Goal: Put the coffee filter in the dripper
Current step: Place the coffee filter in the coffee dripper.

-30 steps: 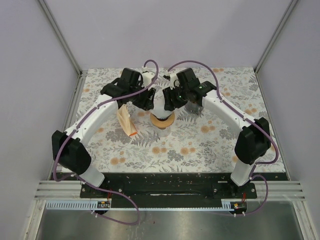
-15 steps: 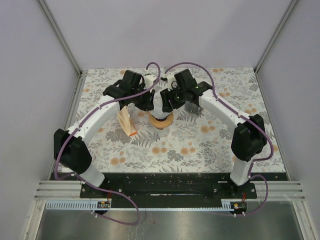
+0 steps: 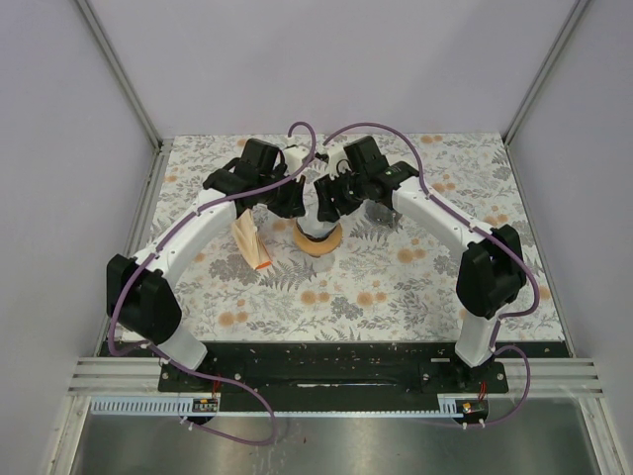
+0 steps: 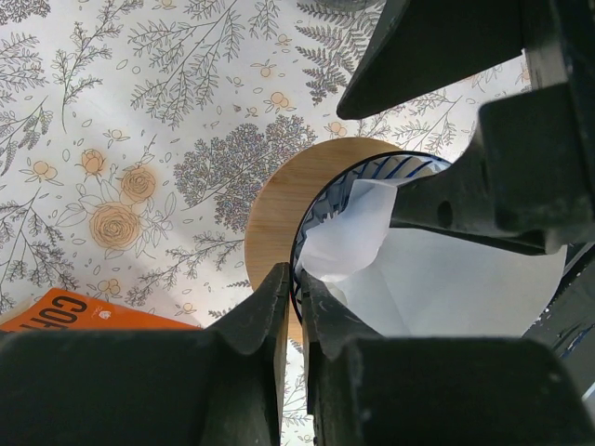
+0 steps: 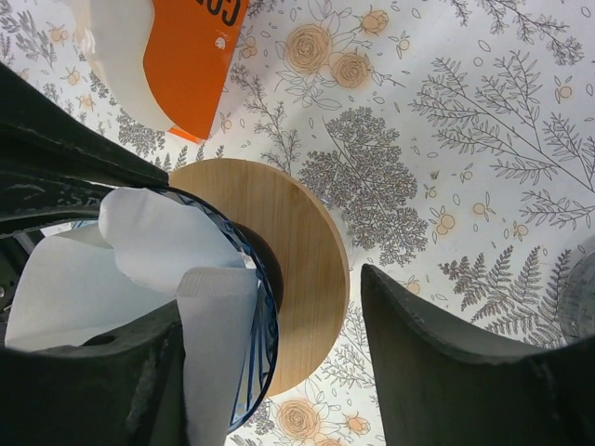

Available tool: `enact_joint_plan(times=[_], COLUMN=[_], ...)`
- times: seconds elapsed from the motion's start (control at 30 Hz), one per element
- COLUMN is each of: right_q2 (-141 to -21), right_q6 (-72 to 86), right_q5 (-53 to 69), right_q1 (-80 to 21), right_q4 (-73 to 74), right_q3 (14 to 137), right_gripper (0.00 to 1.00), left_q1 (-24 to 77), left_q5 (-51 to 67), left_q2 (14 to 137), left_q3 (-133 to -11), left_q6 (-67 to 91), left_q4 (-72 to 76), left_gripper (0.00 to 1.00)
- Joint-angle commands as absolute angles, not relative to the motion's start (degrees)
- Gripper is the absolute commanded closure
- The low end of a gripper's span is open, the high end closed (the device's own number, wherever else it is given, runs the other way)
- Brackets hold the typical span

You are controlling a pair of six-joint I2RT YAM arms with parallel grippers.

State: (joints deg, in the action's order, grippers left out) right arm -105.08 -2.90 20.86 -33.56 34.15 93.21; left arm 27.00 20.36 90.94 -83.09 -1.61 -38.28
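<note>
My left claw (image 4: 296,311) is pinched almost closed over the rim of the dripper (image 4: 325,195). One finger is outside the blue-striped wall and the other inside, by the white coffee filter (image 4: 446,288). My right claw (image 5: 270,311) stands wide apart and grips nothing, with one finger over the filter and the other out beyond the round wooden base (image 5: 297,242). The filter sits crumpled inside the dripper, near the centre of the floral table (image 4: 139,74). At lower left, an orange pack (image 4: 84,311) shows "COF"; the rest is cut off.
</note>
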Motion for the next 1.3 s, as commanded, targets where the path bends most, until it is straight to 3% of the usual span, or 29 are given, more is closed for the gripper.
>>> enact_joint_plan(times=[0.0,0.37,0.83,0.9,0.93,1.03,1.13,1.27], right_q2=[-105.8,-105.6,-107.0,-106.7,-106.7,-106.8,-106.6,-104.9], right_q6=[-4.6,-6.5,-7.4,-8.2,-8.4,-8.9,-9.0,-9.1], right_q5=[25.0,30.5,31.6,31.1,30.9,30.3,30.1,29.8], right_q1=[-33.2,-33.2,-33.2,-33.2,-33.2,-33.1,-33.2,-33.1], right_q4=[31.2,25.0,22.5,22.4,22.5,22.7,23.1,24.1], right_q3=[96.2,93.2,91.2,90.6,90.5,90.4,90.7,91.7], right_gripper=[0.35,0.34,0.74,0.77,0.78,0.72,0.56,0.45], left_q1=[26.9,26.9,26.9,26.8,26.9,26.9,26.8,26.6], left_q5=[22.3,22.4,22.7,22.9,22.9,22.8,22.3,22.0], left_q2=[89.9,89.8,90.3,90.0,89.9,89.9,89.7,89.3], left_q3=[-82.4,-82.4,-82.7,-83.0,-83.2,-84.0,-83.9,-84.1], left_q6=[-1.6,-1.6,-1.7,-1.8,-1.9,-2.2,-2.3,-2.5], left_q4=[-38.1,-38.1,-38.1,-38.2,-38.4,-39.2,-39.2,-39.8], left_gripper=[0.96,0.95,0.94,0.85,0.74,0.63,0.62,0.63])
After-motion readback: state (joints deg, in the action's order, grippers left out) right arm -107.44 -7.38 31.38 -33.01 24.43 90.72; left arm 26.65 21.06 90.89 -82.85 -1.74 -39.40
